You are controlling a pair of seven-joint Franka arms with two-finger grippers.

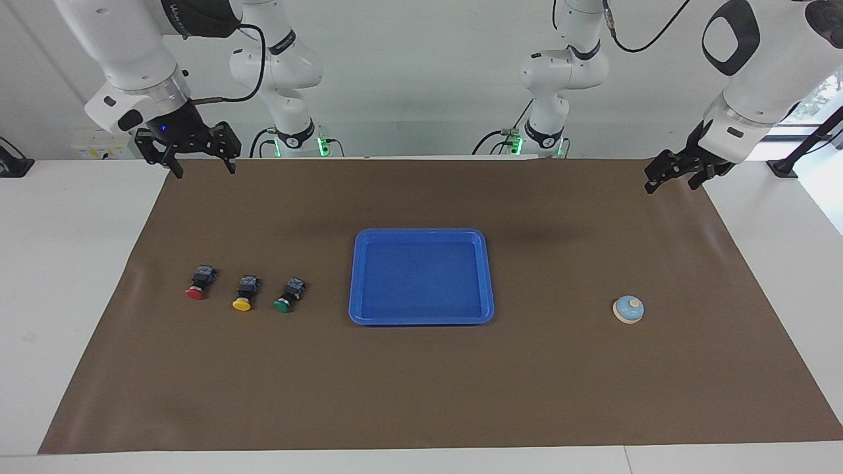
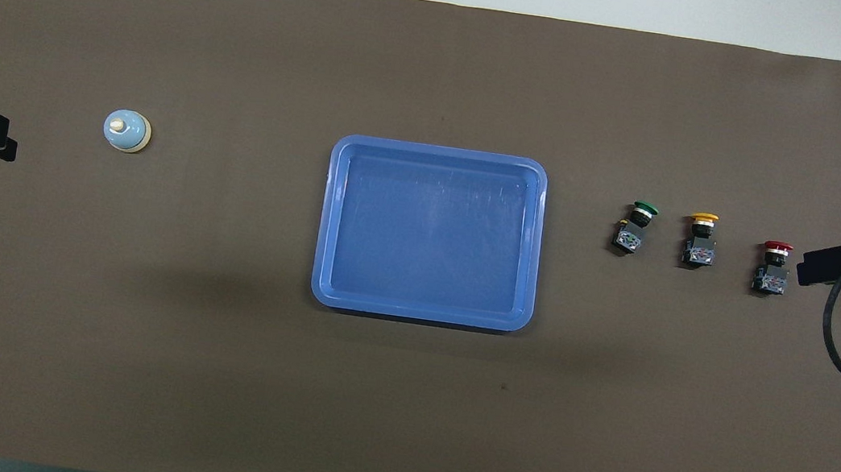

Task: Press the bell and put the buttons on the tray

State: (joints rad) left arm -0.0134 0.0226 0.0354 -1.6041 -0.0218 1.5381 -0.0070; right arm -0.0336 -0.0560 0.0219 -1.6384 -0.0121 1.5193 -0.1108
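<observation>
Brown matting covered the desk, where both the left gripper (image 1: 678, 176) and right gripper (image 1: 195, 157) hung released; the buttons (image 1: 244, 293) lay tipped beside the tray (image 1: 421, 319), likely to roll if pinched, the bell (image 1: 628, 309) small enough to miss.

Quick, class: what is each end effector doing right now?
Left end effector: open, holding nothing, raised at the bell's end of the table.
Right end effector: open, holding nothing, raised at the buttons' end.
</observation>
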